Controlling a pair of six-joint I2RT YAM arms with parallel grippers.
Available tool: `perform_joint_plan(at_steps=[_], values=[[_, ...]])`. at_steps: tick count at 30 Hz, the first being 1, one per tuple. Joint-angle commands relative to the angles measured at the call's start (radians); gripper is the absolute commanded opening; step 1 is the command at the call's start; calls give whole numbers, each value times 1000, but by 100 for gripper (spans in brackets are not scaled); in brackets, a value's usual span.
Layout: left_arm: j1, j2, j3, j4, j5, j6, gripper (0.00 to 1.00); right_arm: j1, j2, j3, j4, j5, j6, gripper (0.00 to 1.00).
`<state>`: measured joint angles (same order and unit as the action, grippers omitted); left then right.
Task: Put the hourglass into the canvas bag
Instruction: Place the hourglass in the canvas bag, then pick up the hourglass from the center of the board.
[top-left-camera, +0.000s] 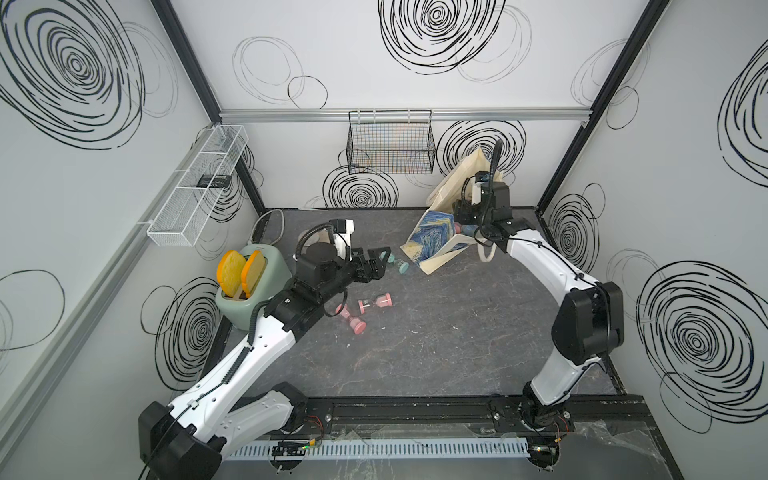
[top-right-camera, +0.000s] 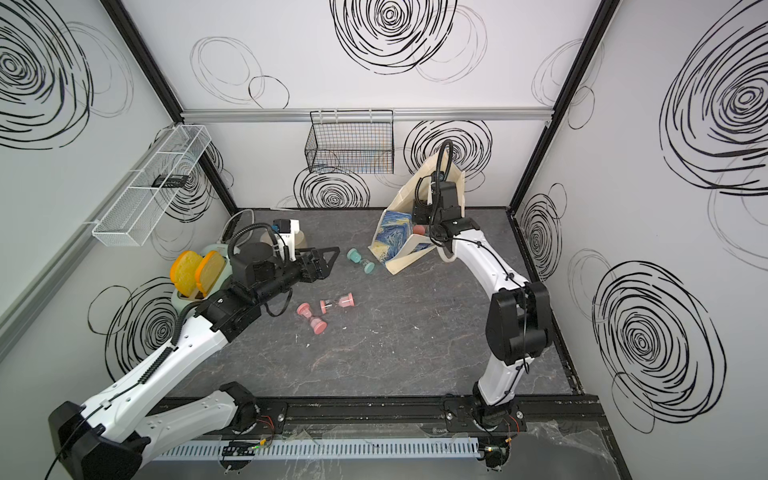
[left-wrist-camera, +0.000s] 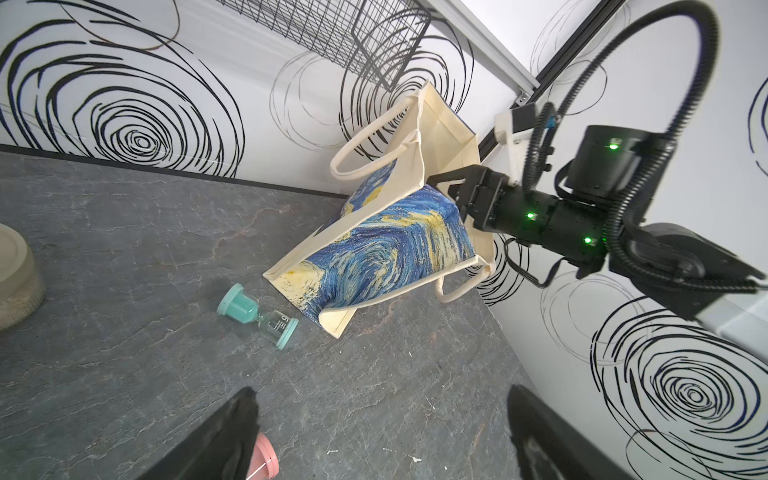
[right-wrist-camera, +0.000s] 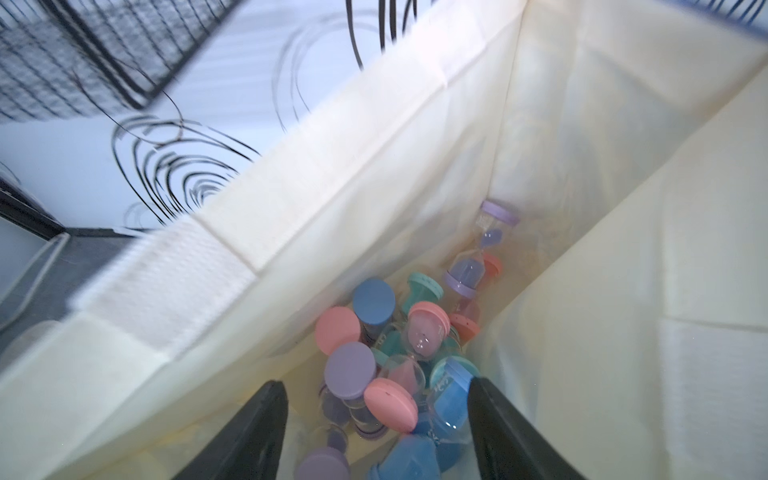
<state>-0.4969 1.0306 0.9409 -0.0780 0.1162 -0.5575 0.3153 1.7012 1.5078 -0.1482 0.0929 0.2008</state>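
Two pink hourglasses (top-left-camera: 376, 301) noted lying loose, near front. Next, left gripper (top-left-camera: 376, 266) seen spread and empty. Beyond it, teal hourglass (top-left-camera: 400, 264) left just beside the bag's foot. Farthest, right gripper (right-wrist-camera: 376, 384) parted inside tilted canvas bag (top-left-camera: 436, 237), nothing gripped, hourglass pile (right-wrist-camera: 419, 332) beneath. Risk judged: cloth snagged on withdrawal, bag toppled, contents spilled.

Cream canvas bag (left-wrist-camera: 386, 249) with blue-and-yellow swirl print leans tilted, mouth open around the right jaws; pastel hourglasses (right-wrist-camera: 390, 405) lie heaped below them. A teal hourglass (left-wrist-camera: 258, 315) lies on its side ahead of the left jaws.
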Motion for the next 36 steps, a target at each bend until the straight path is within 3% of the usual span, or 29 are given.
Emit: perform_joint_plan(at_steps=[1,12,19,25,29,36], values=[[18,-33,-2,37,14,-11,96,39,-71,-22,27,27,5,75],[106,-185,-73,-91,-11,0,96,255,-187,-89,21,109,-22,79],[137,-294,-109,-206,-79,25,96,392,-162,-155,39,79,-33,80],[146,-334,-146,-228,-77,22,96,414,-43,-195,78,6,-34,79],[148,-326,-169,-213,-23,24,96,409,57,-183,77,32,-41,78],[147,-290,-204,-180,18,17,96,352,200,-148,63,-6,-17,78]])
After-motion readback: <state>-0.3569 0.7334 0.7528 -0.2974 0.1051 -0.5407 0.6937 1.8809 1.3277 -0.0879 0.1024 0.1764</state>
